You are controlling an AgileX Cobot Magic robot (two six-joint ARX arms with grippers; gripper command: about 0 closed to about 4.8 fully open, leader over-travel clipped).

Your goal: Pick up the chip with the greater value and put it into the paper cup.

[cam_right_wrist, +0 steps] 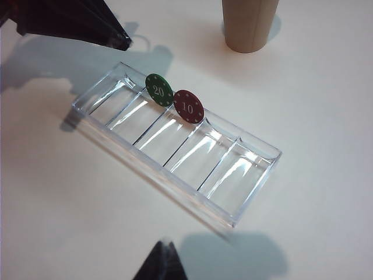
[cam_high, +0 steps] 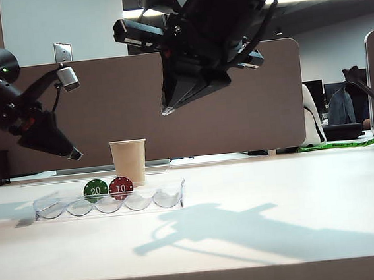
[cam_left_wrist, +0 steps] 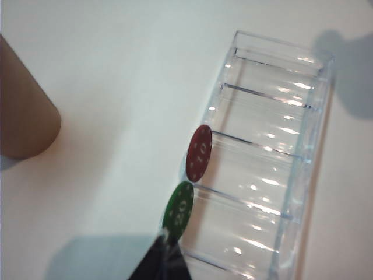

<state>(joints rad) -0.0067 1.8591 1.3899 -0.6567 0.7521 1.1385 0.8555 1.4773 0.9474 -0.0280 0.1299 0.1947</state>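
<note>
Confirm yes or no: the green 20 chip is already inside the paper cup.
No: in the right wrist view the green 20 chip stands on edge in the clear tray beside the red 10 chip, apart from the paper cup.

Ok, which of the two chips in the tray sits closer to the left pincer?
The green chip marked 20, just off the shut left pincer. The red 10 chip stands beyond it in the clear tray.

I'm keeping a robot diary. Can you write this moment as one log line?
left pincer: shut, empty, above tray | right pincer: raised, unclear | green 20 chip: standing in tray | paper cup: behind tray
</note>
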